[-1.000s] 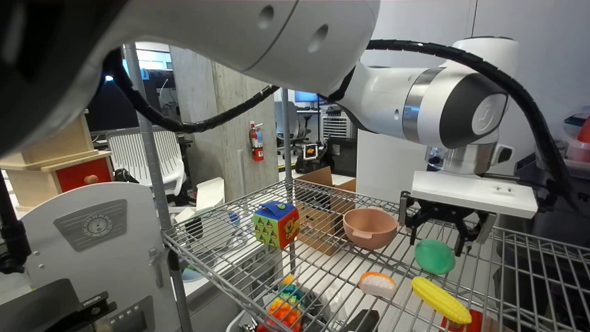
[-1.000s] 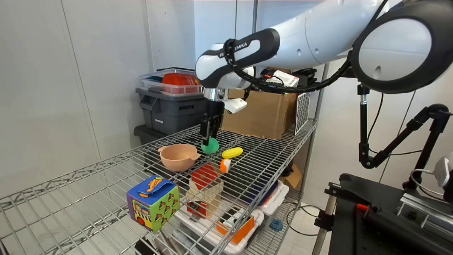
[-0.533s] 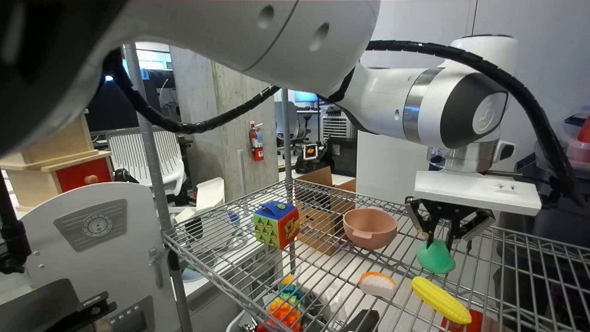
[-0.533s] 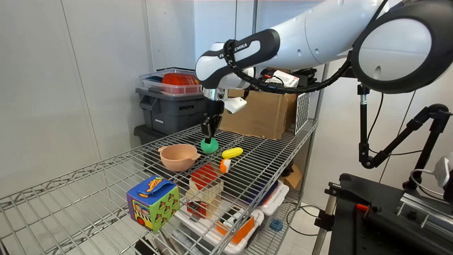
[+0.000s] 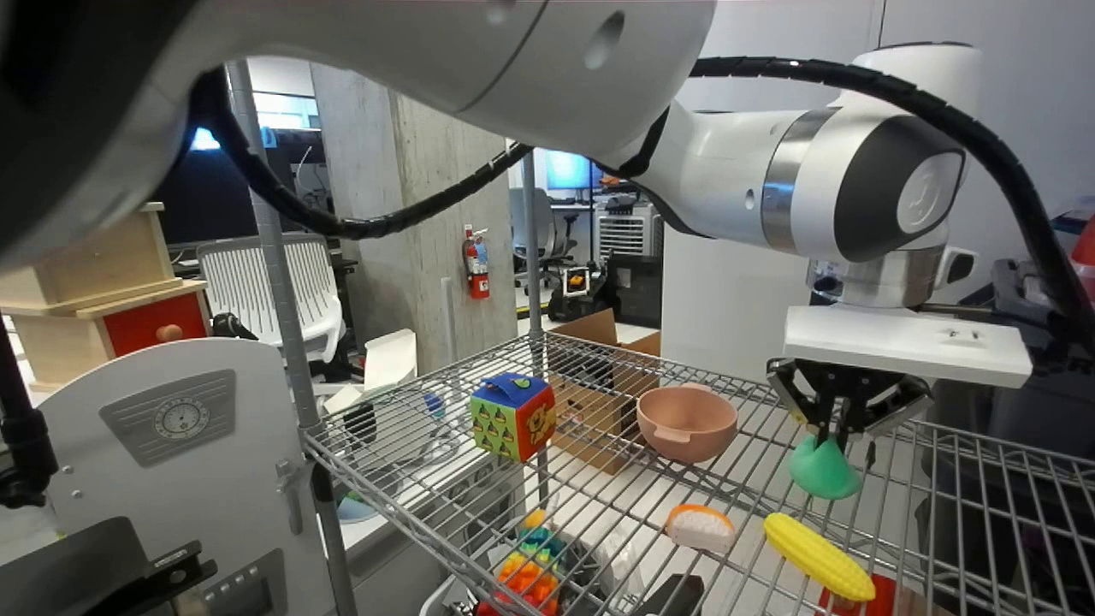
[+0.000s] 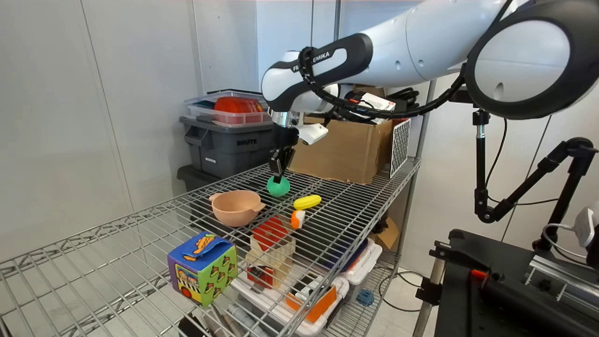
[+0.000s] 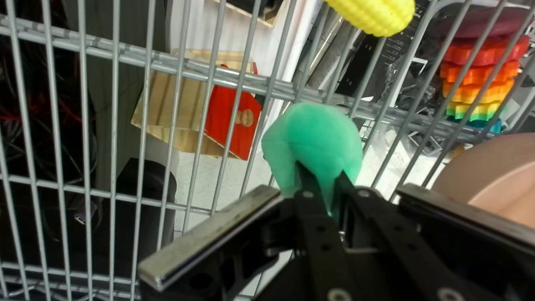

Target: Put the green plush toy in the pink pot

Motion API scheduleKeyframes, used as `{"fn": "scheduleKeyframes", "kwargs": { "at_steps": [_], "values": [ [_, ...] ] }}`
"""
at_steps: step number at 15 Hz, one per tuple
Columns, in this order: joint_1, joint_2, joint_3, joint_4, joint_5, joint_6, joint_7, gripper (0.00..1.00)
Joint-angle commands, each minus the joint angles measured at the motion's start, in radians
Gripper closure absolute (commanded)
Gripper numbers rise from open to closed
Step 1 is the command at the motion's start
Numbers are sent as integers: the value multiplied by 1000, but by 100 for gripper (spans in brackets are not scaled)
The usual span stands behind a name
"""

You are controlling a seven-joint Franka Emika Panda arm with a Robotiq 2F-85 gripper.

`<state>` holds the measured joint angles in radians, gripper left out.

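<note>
The green plush toy (image 5: 825, 476) is pinched at its top by my gripper (image 5: 831, 438), whose fingers are shut on it. In the wrist view both black fingers (image 7: 308, 180) press into the soft green toy (image 7: 319, 129), which bulges beyond their tips. It appears raised slightly off the wire shelf in an exterior view, where the toy (image 6: 279, 188) hangs under the gripper (image 6: 277, 179). The pink pot (image 5: 703, 445) stands upright on the shelf beside the toy, apart from it. Part of the pot (image 7: 468, 177) shows at the right edge of the wrist view.
A yellow corn-like toy (image 5: 819, 556) and an orange-and-white piece (image 5: 700, 529) lie near the green toy on the wire shelf (image 6: 117, 262). A multicoloured cube (image 6: 202, 267) sits farther along. A cardboard box (image 6: 341, 150) and grey bins (image 6: 229, 150) stand beyond.
The gripper closed from open around the green toy onto its top, squeezing it. Gripper and toy then rose a little and shifted slightly right in both exterior views.
</note>
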<state>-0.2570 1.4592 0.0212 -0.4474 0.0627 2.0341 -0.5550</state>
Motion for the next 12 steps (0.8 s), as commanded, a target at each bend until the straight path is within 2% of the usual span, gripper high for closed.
{"fn": "scheduleKeyframes", "kwargs": {
  "at_steps": [1,8,12],
  "values": [
    [-15,-24,20,3,-10,2,-34,97],
    [-6,-46,77,1,16,-36,-150,97],
    [26,-90,110,4,27,-95,-189,97]
  ]
}}
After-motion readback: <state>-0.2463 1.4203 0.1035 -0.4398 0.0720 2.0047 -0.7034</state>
